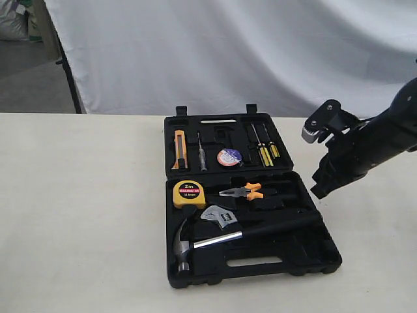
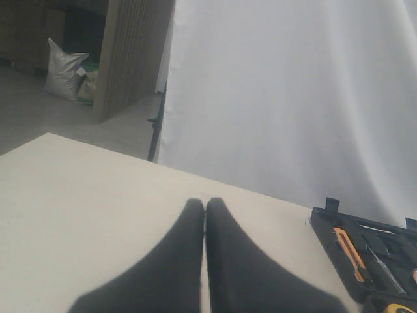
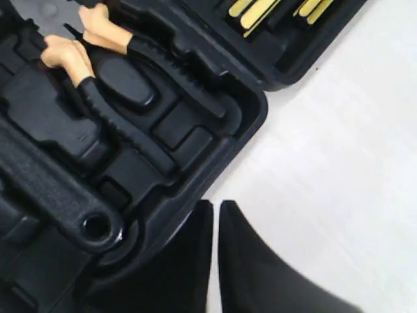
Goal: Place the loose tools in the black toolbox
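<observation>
The right pincer (image 3: 215, 205), fully closed on nothing, is hovering just beside the rim of the black toolbox (image 1: 313, 259), so it is risking bumping it and jolting the claw hammer (image 1: 218, 239) and adjustable wrench (image 1: 220, 216) lying loosely in its slotted half.

Right arm (image 1: 374, 137): black, comes in from the right edge of the exterior view and slopes down toward the left
Right gripper (image 3: 215, 207): fingers pressed together, nothing held between them
Left gripper (image 2: 205, 205): fingers closed tip to tip, empty
</observation>
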